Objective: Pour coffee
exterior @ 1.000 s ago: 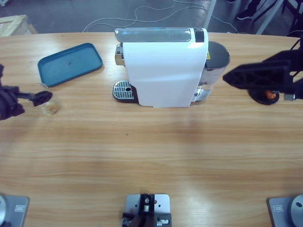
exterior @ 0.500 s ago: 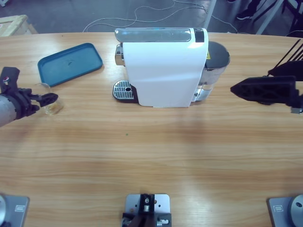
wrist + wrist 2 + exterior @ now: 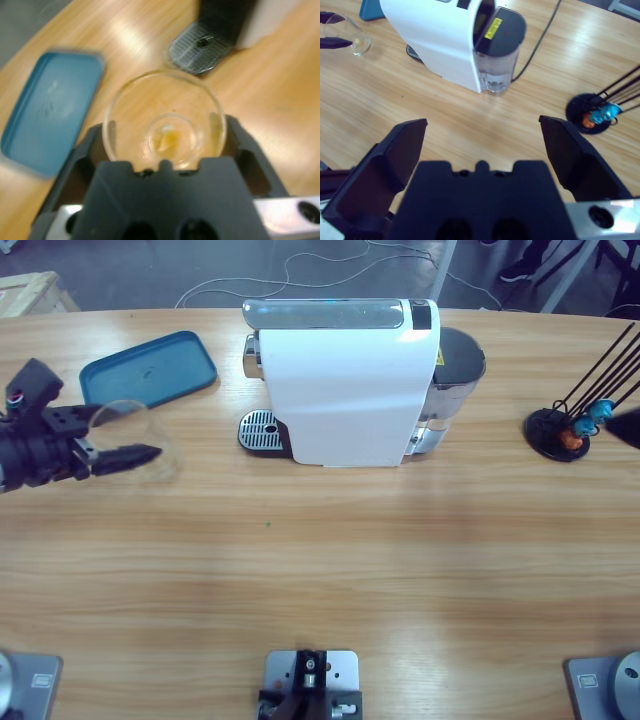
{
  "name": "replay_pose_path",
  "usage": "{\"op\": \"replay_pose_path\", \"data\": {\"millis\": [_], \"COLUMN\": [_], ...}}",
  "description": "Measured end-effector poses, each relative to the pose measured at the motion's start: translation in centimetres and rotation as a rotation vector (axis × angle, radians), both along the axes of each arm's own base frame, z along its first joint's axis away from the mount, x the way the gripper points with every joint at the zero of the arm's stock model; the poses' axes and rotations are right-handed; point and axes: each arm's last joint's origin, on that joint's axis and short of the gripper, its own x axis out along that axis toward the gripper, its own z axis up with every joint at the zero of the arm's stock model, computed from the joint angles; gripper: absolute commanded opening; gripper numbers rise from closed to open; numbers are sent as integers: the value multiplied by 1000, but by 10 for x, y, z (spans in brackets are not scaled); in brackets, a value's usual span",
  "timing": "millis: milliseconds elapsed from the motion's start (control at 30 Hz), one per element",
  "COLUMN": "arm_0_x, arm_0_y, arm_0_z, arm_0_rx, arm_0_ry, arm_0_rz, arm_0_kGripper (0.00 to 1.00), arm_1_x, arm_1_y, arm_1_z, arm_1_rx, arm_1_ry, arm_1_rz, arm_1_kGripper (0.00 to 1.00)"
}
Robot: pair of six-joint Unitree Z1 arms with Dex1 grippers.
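Glass tumbler (image 3: 140,440) clamped in left gripper (image 3: 125,445), between blue tray (image 3: 148,375) and white coffee machine (image 3: 345,380).

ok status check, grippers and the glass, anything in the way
Left gripper shut on glass tumbler, no coffee inside. Right gripper open, empty. Coffee machine and drip tray ahead, path clear.

One glass (image 3: 135,438) with no coffee. One white coffee machine (image 3: 345,380) with one drip grate (image 3: 260,430) and one water tank (image 3: 496,47). One blue tray (image 3: 148,375). One black capsule stand (image 3: 557,433), holding three capsules: two blue (image 3: 608,110), one orange (image 3: 590,119). Two grippers: left (image 3: 165,145), right (image 3: 482,145). One table (image 3: 320,580).
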Motion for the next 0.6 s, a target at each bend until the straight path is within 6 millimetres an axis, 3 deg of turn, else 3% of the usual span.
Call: {"op": "replay_pose_path", "data": {"millis": [100,233,400,600], "arm_0_x": [10,48,95,121], "arm_0_y": [-6,-16,-24,-34], "arm_0_z": [16,27,5,-21], "arm_0_rx": [-22,1,15,19], "arm_0_ry": [-43,-107,-75,-10], "arm_0_rz": [-195,-340,-426,-458], "arm_0_kGripper": [0,0,0,0], "arm_1_x": [-11,-21,-23,-25], "arm_1_y": [-18,-34,-38,-41], "arm_1_z": [1,2,0,-2], "arm_1_rx": [-1,6,-25,-52], "arm_1_ry": [-2,-8,-7,7], "arm_1_rz": [2,3,5,4], "arm_1_kGripper": [1000,1000,1000,1000]}}
